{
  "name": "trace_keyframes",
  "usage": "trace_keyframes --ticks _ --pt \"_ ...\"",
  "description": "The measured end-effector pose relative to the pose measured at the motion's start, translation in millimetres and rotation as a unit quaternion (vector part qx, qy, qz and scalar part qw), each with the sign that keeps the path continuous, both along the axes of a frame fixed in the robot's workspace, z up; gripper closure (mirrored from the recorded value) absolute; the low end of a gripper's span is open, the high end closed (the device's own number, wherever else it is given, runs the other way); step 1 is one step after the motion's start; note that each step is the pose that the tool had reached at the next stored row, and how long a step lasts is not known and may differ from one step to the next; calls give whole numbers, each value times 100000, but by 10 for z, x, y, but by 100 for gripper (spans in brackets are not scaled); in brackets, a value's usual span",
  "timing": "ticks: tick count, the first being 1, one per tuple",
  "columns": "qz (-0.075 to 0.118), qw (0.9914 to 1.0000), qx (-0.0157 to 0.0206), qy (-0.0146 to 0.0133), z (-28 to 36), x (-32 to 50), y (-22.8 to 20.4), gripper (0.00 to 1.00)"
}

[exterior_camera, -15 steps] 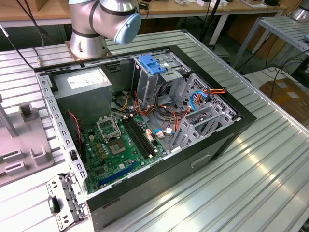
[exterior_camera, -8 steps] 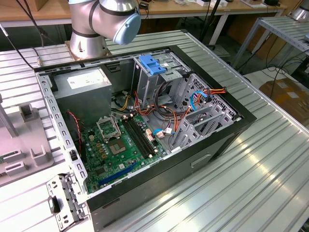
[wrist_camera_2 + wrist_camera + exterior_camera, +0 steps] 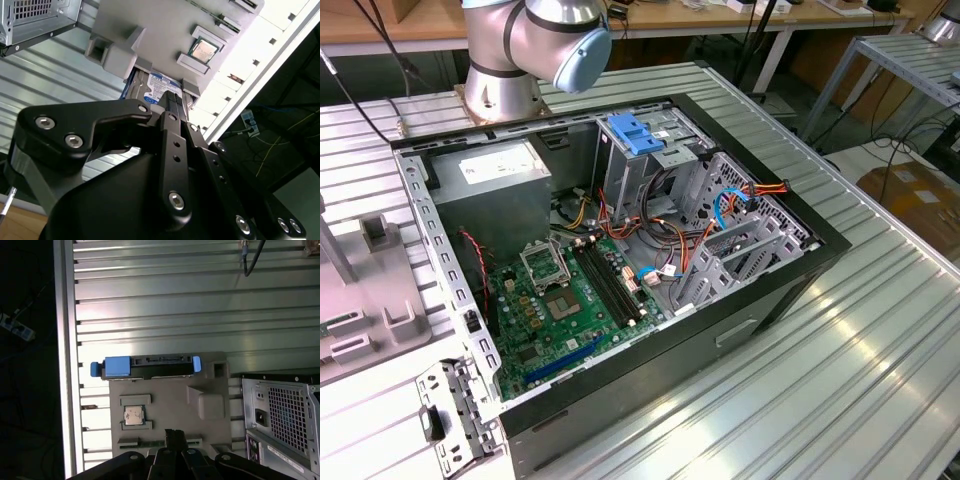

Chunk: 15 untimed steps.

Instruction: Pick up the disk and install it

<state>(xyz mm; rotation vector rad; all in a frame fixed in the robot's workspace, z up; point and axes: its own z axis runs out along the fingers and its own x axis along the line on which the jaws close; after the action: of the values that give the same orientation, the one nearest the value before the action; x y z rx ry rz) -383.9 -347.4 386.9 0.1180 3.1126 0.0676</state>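
Note:
The disk (image 3: 147,367) stands on edge in a slot at the far end of a grey holder block (image 3: 170,395); its blue side rails stick out at both ends. In the second wrist view the disk's (image 3: 161,87) white-and-blue label shows just beyond my fingertips. My gripper (image 3: 172,433) hovers over the near part of the holder block, short of the disk and not touching it. Its black fingers (image 3: 170,107) lie close together with nothing between them. In the exterior view the holder block (image 3: 365,290) sits at the exterior view's left, beside the open computer case (image 3: 620,260).
A processor chip (image 3: 134,416) rests in a recess of the holder block. The grey drive cage with a blue latch (image 3: 635,135) stands upright inside the case. The case's rear panel (image 3: 282,420) lies close beside the block. The ribbed metal table's edge (image 3: 67,365) runs past the disk's end.

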Motion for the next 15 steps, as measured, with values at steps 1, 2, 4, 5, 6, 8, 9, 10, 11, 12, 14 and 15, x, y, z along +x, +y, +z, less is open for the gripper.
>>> trace_keyframes --ticks 1,2,4,5,6,8,9,10,11,12,14,15 --pt "1 100000 1 -6 0 0 0 89" --pt "1 100000 3 -4 0 0 0 89" --pt "-1 100000 2 -5 -1 0 1 89" --pt "0 100000 3 -6 -1 0 1 89" --pt "0 100000 3 -5 -1 0 1 89" --pt "64 100000 -1 -4 0 0 1 89" --pt "145 100000 2 -5 0 0 1 89" --pt "299 100000 0 -3 0 0 1 89" --pt "386 99999 1 -4 0 0 1 89" --pt "430 99999 1 -6 0 0 1 89" --pt "785 99997 3 -7 -1 0 1 89" --pt "1514 99989 2 -5 0 0 1 89"
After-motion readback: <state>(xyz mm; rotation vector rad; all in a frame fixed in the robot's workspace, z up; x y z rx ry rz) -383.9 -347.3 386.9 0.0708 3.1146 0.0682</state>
